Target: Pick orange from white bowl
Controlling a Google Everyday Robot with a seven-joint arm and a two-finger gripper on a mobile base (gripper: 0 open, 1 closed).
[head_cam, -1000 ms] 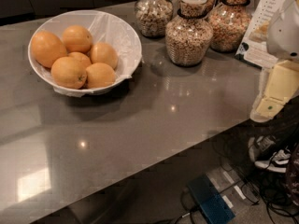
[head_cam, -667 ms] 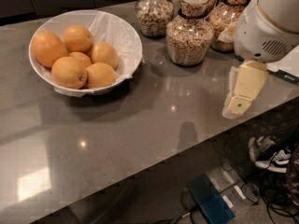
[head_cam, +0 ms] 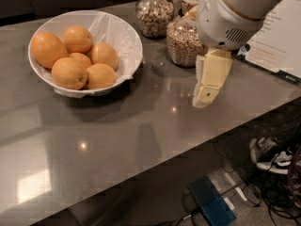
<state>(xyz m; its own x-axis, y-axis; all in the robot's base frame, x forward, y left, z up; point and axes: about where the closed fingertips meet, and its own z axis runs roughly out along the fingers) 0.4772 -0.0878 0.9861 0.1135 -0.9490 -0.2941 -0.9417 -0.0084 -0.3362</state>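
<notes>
The white bowl [head_cam: 123, 37], wide and lined with crinkled plastic film, sits at the left of the grey counter. It holds several oranges [head_cam: 68, 72]. My gripper [head_cam: 205, 95] hangs from the white arm at the right, above the counter and well to the right of the bowl, pointing down. It holds nothing that I can see.
Glass jars of cereal [head_cam: 183, 41] stand at the back, right behind the arm, with another [head_cam: 154, 13] further left. A white printed sheet [head_cam: 277, 41] lies at the far right. The counter's front edge [head_cam: 188, 147] runs diagonally; cables and shoes lie on the floor below.
The arm has swung in from the right edge toward the left, over the counter, and now hides part of the jars. The bowl and oranges have not moved.
</notes>
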